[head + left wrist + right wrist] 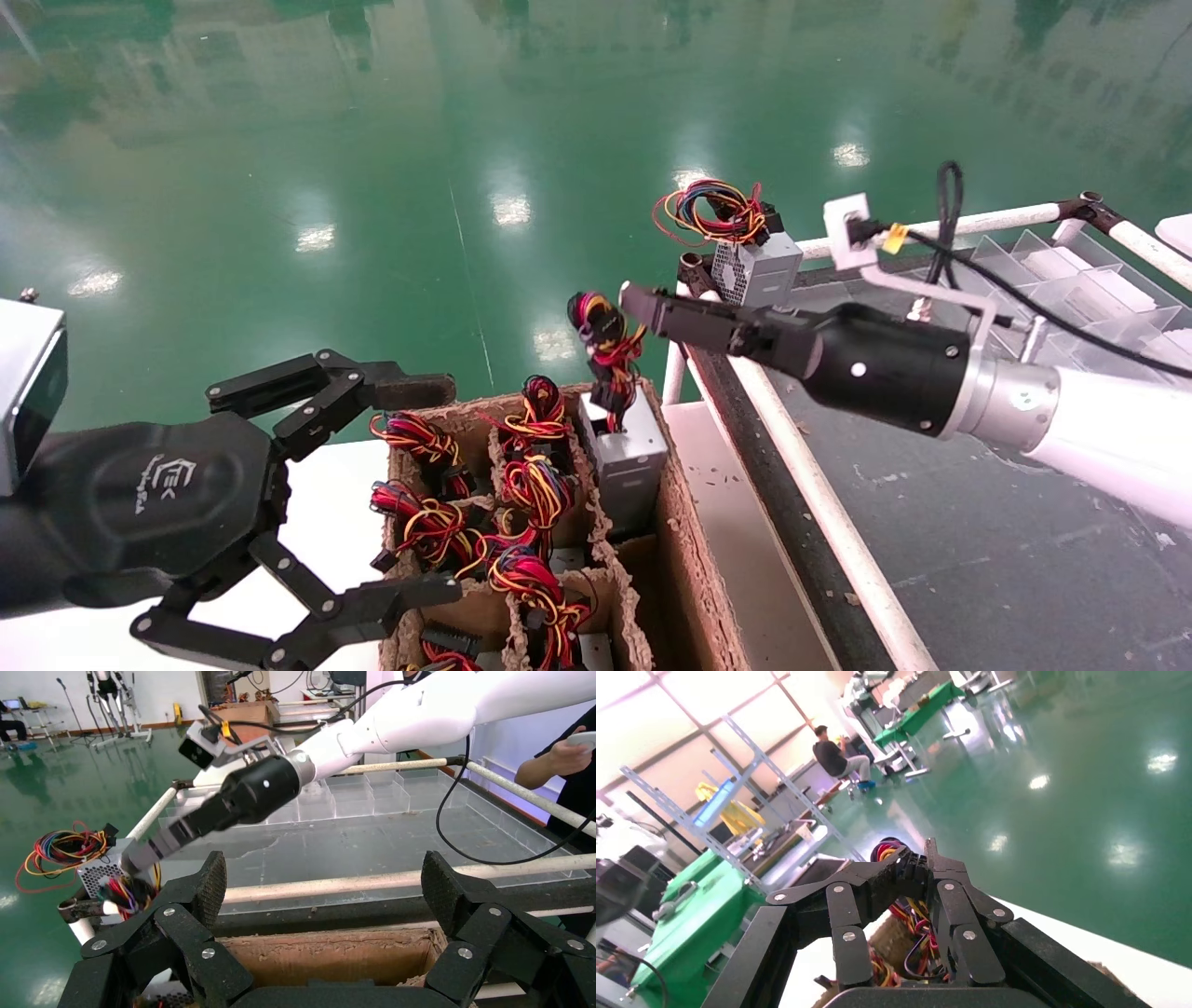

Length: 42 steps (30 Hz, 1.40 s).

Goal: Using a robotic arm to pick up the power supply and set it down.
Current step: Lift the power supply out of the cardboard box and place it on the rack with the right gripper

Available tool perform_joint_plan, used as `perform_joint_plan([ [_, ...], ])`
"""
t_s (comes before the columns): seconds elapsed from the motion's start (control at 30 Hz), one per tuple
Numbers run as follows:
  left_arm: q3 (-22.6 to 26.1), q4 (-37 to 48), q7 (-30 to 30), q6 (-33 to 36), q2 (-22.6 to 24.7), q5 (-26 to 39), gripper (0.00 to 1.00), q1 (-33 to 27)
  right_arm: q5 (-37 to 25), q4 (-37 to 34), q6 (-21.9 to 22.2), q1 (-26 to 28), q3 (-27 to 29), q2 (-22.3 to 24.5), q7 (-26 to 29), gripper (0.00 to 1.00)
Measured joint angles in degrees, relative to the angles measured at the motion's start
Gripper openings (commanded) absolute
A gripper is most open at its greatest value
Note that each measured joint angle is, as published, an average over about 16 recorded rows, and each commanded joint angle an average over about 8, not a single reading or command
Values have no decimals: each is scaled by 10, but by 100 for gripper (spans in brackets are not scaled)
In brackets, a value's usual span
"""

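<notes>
The power supply (626, 455) is a silver-grey box standing in the far right cell of the cardboard box (678, 522), its top above the rim. Its bundle of red, yellow and black wires (607, 347) rises to my right gripper (635, 306), which is shut on the bundle. In the right wrist view the fingers (876, 881) meet around the wires (905, 918). The left wrist view shows that gripper (140, 857) and the wires (126, 893) too. My left gripper (419, 489) hangs open beside the box's near left side, holding nothing, with its pads (211, 881) wide apart.
Several other wire-bundled units (521, 485) fill the box's cells. Another grey unit (759, 266) with a loose wire coil sits at the corner of the dark railed table (978, 550). Clear bins (1090, 298) line its far side. A person (573, 769) stands beyond the table.
</notes>
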Motion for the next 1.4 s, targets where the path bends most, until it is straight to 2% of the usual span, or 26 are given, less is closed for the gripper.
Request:
perform_joint_plan([
  [0.7, 0, 0, 0, 0, 0, 0, 100, 0, 66, 114, -7, 3, 16, 58, 78, 0],
  [1.4, 0, 0, 0, 0, 0, 0, 100, 0, 159, 181, -5, -18, 22, 159, 125, 0],
])
